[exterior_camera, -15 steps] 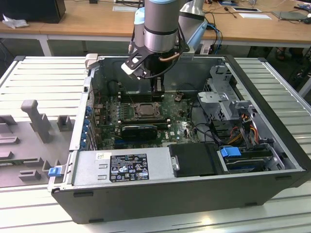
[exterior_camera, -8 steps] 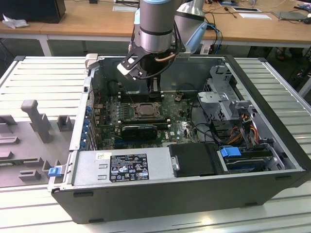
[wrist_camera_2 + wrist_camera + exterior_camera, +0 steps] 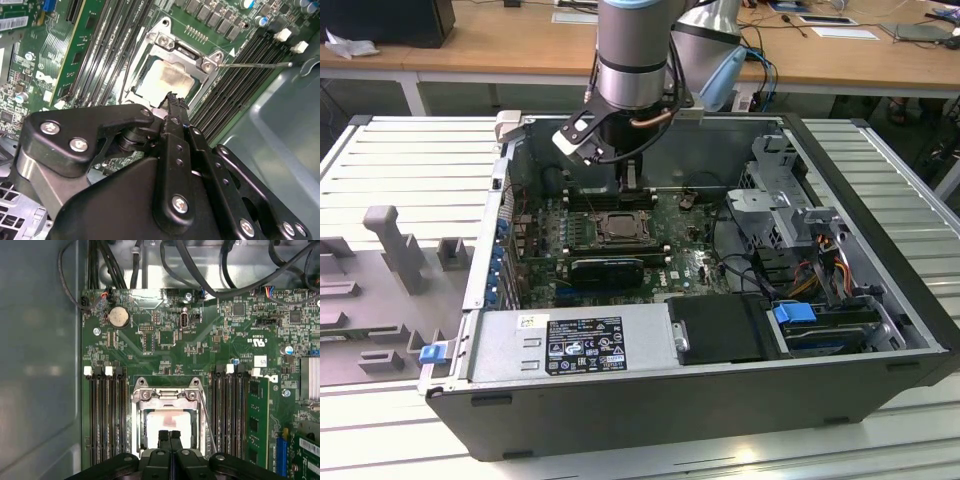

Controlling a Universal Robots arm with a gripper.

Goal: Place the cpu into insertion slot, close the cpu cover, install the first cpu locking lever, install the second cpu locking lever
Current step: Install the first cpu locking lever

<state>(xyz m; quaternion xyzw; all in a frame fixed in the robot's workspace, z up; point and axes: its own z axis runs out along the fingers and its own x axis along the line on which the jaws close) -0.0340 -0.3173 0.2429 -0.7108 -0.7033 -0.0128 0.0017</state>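
Gripper (image 3: 170, 436) clenched, fingertips pressed together with nothing between them, poised over one edge of the cpu (image 3: 167, 421); whether they touch it I cannot tell. The cpu lies flat in the slot (image 3: 618, 228); it is square, its sides parallel to the memory slots (image 3: 107, 415). The cover (image 3: 167, 396) lies down over it, framing it. A thin lever (image 3: 255, 64) slants away from the socket's corner

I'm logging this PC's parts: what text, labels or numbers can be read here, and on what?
Black label on the power supply: print too small to read.
White sticker beside it: blurred.
White markings on the board, first wrist view: too small to read.
Board sticker there: unreadable.
Nothing can be quoted.
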